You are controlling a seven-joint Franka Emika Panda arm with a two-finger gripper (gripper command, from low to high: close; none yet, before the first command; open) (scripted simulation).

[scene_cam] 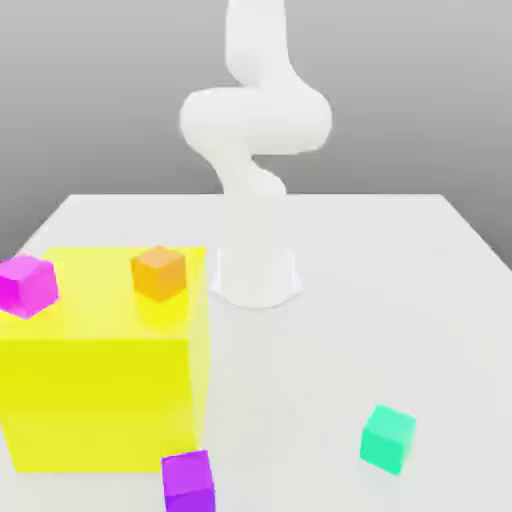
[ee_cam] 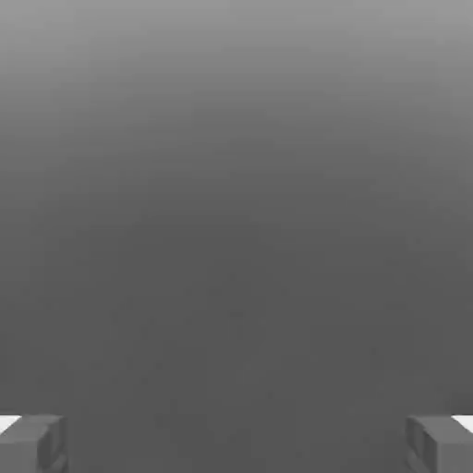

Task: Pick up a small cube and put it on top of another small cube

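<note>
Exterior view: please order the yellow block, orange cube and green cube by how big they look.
1. yellow block, clearly the largest.
2. green cube and orange cube: they look about alike; the green one may only seem bigger from nearness.

Your arm (scene_cam: 256, 150) rises from its round white base (scene_cam: 256, 275) at the far middle of the table, bends in a thick curl toward the exterior view's left and then back to the right, and climbs out past the top of that view. In the hand view, your end effector (ee_cam: 236, 443) has its two grey fingertips (ee_cam: 32, 443) standing wide apart, one at each side, with nothing held between them.
</note>
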